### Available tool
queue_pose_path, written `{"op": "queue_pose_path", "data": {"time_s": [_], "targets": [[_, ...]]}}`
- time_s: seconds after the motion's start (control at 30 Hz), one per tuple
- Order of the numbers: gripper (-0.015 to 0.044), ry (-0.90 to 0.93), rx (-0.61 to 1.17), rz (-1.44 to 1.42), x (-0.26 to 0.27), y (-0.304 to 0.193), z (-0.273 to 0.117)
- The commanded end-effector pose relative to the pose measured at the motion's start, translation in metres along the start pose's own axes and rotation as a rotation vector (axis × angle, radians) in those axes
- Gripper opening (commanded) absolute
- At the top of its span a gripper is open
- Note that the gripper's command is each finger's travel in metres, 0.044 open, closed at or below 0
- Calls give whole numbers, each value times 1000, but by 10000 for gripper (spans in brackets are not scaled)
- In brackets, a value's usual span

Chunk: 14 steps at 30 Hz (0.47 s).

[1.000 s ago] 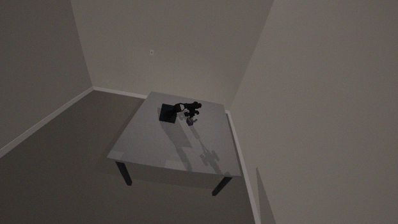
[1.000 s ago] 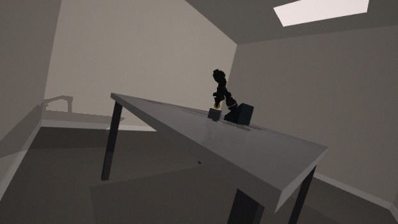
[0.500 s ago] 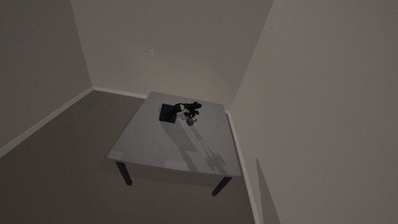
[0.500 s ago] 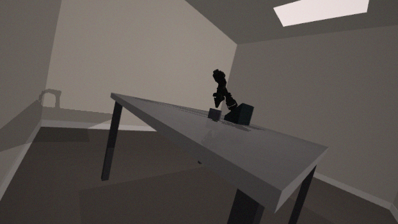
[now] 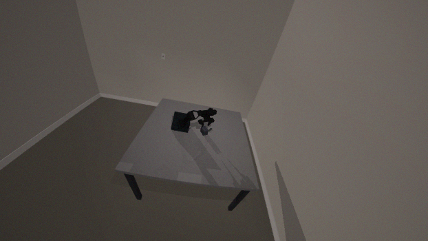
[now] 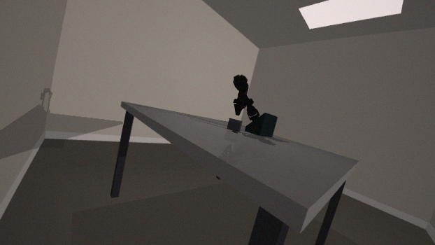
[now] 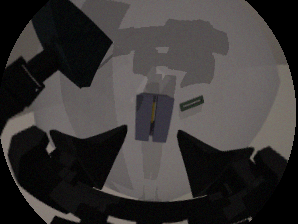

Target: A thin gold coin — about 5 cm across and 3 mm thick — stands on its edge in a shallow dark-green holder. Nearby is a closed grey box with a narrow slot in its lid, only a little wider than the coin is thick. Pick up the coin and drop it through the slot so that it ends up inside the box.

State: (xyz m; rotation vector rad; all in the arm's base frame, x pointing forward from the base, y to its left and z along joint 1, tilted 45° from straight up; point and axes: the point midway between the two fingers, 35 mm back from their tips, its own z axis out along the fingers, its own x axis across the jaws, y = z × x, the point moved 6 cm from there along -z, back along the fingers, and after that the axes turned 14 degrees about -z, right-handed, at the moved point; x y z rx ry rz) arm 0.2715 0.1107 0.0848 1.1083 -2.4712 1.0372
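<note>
The grey box (image 5: 204, 130) (image 6: 234, 124) (image 7: 144, 117) stands on the table, its narrow slot in line with my view between the fingers in the wrist view. The gold coin (image 7: 153, 111) shows as a thin yellow strip inside the slot; no gold shows above the lid in the exterior view. How deep it lies inside is hard to tell. My gripper (image 7: 152, 130) (image 6: 238, 114) is open and empty, above the box. The dark-green holder (image 7: 192, 103) lies just right of the box in the wrist view and is empty.
A dark block (image 5: 177, 122) (image 6: 269, 124) (image 7: 75, 45) stands at the arm's base. The table (image 5: 155, 148) (image 6: 280, 168) bears the arm, box and holder. Shadows of the arm fall across its top.
</note>
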Motion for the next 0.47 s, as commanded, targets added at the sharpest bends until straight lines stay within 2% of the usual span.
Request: {"op": "queue_pose_path", "data": {"time_s": [0.0,0.1,0.43], "targets": [[423,-1,-3,2,1,0,-22],[440,2,0,0,3,1,-44],[440,2,0,0,3,1,-44]]}}
